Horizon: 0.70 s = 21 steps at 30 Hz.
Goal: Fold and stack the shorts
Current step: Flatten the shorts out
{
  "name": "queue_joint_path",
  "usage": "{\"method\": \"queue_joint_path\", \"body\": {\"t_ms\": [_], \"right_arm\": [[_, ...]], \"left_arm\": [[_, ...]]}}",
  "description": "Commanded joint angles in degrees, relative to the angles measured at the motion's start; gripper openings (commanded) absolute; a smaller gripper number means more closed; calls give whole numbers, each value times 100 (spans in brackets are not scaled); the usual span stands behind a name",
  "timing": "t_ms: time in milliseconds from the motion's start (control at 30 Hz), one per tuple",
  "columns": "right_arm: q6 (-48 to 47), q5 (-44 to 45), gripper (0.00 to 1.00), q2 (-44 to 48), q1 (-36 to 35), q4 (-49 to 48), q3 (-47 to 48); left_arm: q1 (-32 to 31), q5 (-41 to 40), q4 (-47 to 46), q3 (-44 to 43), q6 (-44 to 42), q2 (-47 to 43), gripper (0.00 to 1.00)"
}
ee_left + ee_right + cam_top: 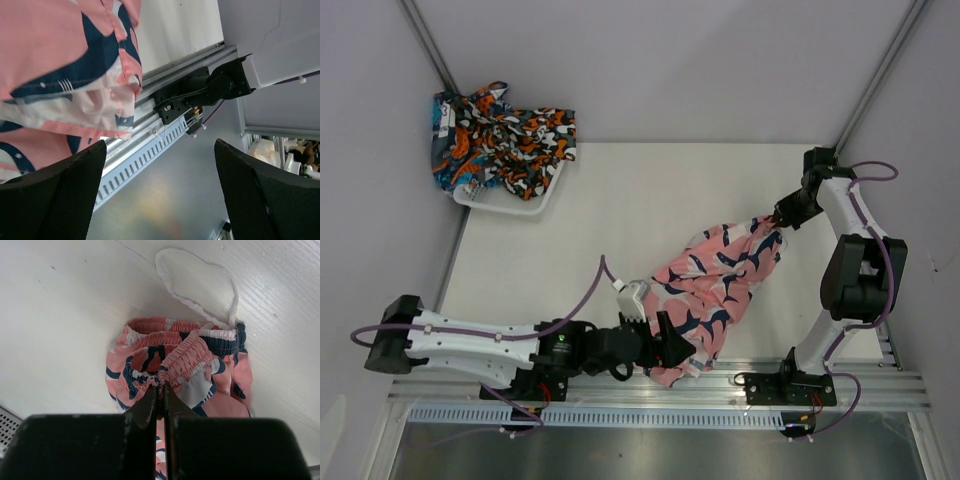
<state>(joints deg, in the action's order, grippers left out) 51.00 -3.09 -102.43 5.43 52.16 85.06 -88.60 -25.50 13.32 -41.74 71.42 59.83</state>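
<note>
The right wrist view alone shows the grip: the right gripper [161, 390] has its black jaws pressed together on a bunched fold of the elastic waistband of the pink fabric shorts with navy and white shapes [175, 370], and a white drawstring loop [200, 285] lies on the white table [60, 315] beyond them. The left wrist view shows the left gripper [160, 145] with its jaws wide apart and nothing between them; a hem of the pink shorts [65, 65] hangs just above one finger [50, 195], over the aluminium rail [165, 125]. From above, the pink shorts [720, 290] lie crumpled and stretched diagonally from the right gripper [782, 215] down to the left gripper [670, 350] at the near edge. At the far left corner, a white plastic mesh basket [510, 205] holds black shorts with orange and white blotches [535, 140] and teal-navy shorts [460, 150], well apart from both arms. The left arm lies low along the near edge, pointing right; the right arm rises, bends at the elbow and reaches far-left.
</note>
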Motion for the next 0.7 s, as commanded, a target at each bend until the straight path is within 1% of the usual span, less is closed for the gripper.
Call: {"method": "queue_joint_path", "body": {"t_ms": [0, 67, 167, 233, 333, 400, 567, 600, 667], "right_arm": [[76, -25, 0, 162, 37, -110, -50], [85, -25, 0, 171, 37, -118, -68], [77, -95, 0, 197, 37, -153, -121], [77, -121, 0, 258, 37, -162, -182], [76, -130, 0, 355, 37, -268, -322], [94, -139, 0, 452, 46, -364, -454], [77, -271, 0, 479, 81, -409, -508], [76, -280, 0, 487, 81, -409, -499], [59, -297, 0, 496, 107, -408, -490]], "left_arm": [[-561, -1350, -470, -124, 1093, 414, 91], [-720, -1440, -628, -273, 1303, 747, 91], [-729, -1362, -918, -493, 1366, 1204, 90], [-729, -1519, -858, -746, 1340, 1355, 88], [-729, -1712, -770, -880, 1243, 1531, 86], [-720, -1827, -813, -915, 1340, 1645, 85], [-607, -1731, -876, -1003, 1559, 2022, 84], [-589, -1731, -823, -1029, 1559, 2076, 80], [-466, -1626, -796, -1065, 1594, 2216, 78]]}}
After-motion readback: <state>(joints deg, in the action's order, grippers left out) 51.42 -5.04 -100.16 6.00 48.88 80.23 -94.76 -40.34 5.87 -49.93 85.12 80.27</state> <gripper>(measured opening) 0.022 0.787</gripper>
